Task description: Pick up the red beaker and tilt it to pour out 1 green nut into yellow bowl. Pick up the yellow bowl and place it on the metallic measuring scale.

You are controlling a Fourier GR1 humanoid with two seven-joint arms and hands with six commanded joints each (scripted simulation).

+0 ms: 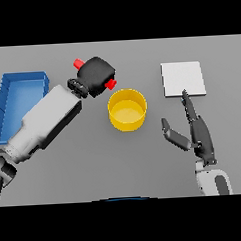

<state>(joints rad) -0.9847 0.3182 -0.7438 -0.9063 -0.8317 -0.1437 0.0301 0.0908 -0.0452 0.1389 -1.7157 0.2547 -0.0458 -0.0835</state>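
Bin (17,100) first, blue, at the counter's (94,164) left edge. Next, your left hand (96,75) is curled round the red beaker (110,85), held just beyond the yellow bowl's (127,109) far-left rim; its long axis slants, one red end tipped toward the bowl. Your right hand (201,136), fingers relaxed and empty, lies nearer the scale (183,79) at the far right.

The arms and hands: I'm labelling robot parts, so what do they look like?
Both arms have boxy white and grey forearm shells. The left arm joins its dark hand through a black wrist. The right hand is dark grey, with slim segmented fingers.
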